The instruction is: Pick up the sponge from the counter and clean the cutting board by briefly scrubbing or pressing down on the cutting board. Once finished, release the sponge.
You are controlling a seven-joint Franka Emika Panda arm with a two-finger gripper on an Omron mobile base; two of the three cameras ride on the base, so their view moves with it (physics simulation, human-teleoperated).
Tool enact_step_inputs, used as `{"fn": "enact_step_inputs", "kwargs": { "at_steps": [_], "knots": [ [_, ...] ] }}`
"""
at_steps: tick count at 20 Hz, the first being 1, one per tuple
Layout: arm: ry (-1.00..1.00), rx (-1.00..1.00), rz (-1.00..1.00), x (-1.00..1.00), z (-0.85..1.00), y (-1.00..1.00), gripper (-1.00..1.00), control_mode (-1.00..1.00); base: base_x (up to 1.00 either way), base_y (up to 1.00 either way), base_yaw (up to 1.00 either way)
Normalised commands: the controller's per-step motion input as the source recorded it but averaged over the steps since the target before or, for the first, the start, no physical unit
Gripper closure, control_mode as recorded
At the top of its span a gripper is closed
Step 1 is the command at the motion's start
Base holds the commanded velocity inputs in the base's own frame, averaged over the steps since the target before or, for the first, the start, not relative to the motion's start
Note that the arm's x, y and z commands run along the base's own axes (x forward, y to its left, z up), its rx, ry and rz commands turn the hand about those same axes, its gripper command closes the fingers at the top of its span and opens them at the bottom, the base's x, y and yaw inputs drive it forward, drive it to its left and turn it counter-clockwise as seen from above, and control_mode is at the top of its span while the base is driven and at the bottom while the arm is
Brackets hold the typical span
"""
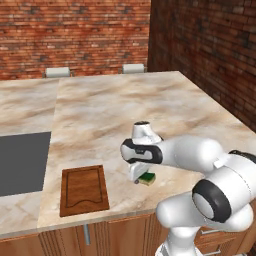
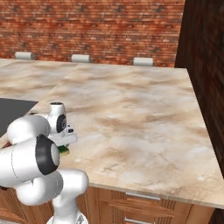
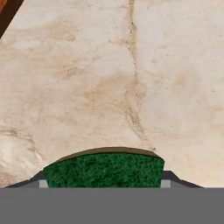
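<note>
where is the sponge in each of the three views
Left base view: the sponge sits low and right of centre, just under the gripper, to the right of the cutting board.
Right base view: a green and yellow sliver at lower left, tucked under the white hand.
Hand view: its green top lies at bottom centre.
Shared landmark: the marbled counter under it.

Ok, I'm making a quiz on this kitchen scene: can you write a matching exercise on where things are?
Things:
1. small green-topped, yellow-bottomed sponge
2. reddish-brown grooved wooden cutting board
3. dark grey flat panel
4. two-finger gripper

Places:
A. left of the board
B. between the fingertips
C. near the counter's front edge
D. right of the board

Pairs: 1-B, 2-C, 3-A, 4-D
</note>
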Motion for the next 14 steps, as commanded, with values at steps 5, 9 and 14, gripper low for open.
{"fn": "enact_step_inputs", "kwargs": {
  "at_steps": [5, 9, 14],
  "knots": [
    [0.05, 0.04, 0.15, -0.36, 0.0, 0.73, 1.0, -1.0, 0.0, 0.0, 0.0],
    [0.06, 0.01, 0.21, -0.23, 0.0, 0.81, 1.0, -1.0, 0.0, 0.0, 0.0],
    [0.08, 0.0, 0.28, -0.08, 0.0, 0.79, 1.0, -1.0, 0.0, 0.0, 0.0]
  ]
}}
